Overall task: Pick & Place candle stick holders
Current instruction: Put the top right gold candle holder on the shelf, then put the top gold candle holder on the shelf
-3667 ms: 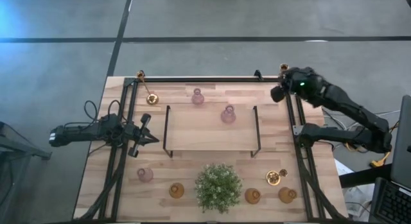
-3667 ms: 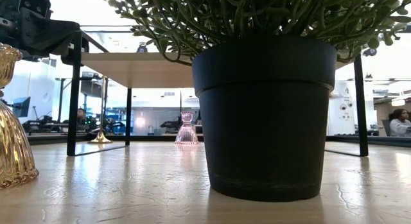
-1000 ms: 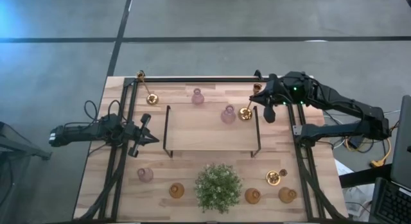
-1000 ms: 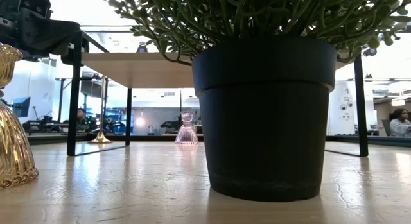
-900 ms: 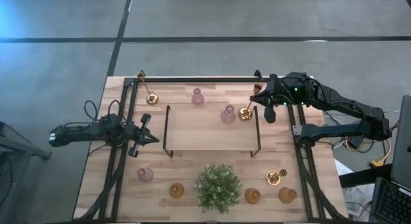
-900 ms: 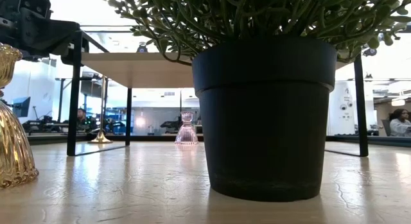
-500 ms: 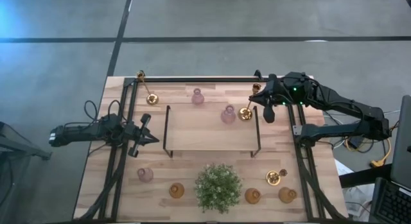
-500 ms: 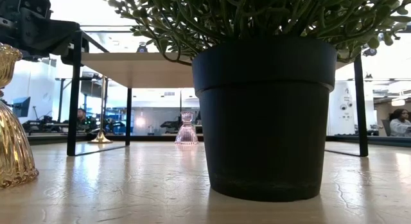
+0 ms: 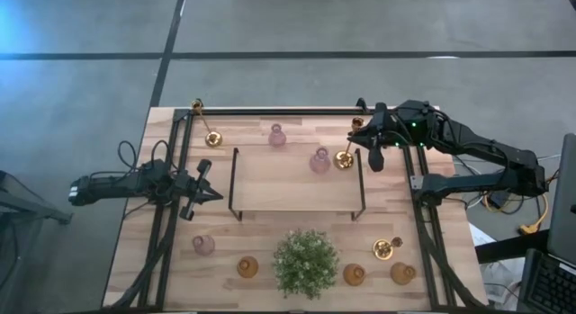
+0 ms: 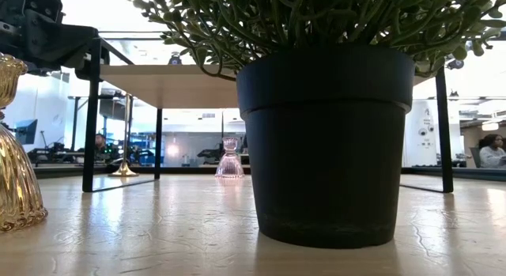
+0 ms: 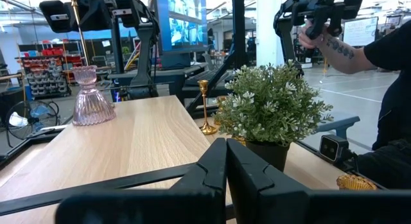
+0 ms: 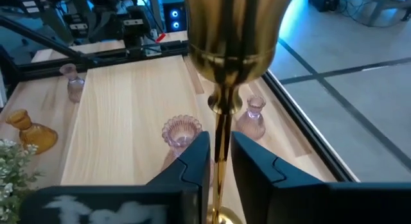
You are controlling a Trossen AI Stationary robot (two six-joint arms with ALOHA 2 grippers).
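A slim brass candle stick holder (image 9: 345,157) stands upright with its round base on the right end of the raised wooden shelf (image 9: 288,183). My right gripper (image 9: 364,139) is open, with one finger on either side of its stem (image 12: 221,144) below the cup (image 12: 234,31); narrow gaps show on both sides. A pink glass holder (image 9: 319,159) stands on the shelf beside it. Another pink one (image 9: 277,135) and a second brass stick (image 9: 211,134) stand on the table at the far side. My left gripper (image 9: 202,183) is shut and waits level at the table's left.
Along the near edge stand a potted green plant (image 9: 306,260), a pink holder (image 9: 203,245), amber holders (image 9: 247,266) (image 9: 354,274) (image 9: 402,273) and a brass holder (image 9: 387,249). Black frame rails (image 9: 171,215) run down both sides. A person (image 11: 379,57) stands beyond the table.
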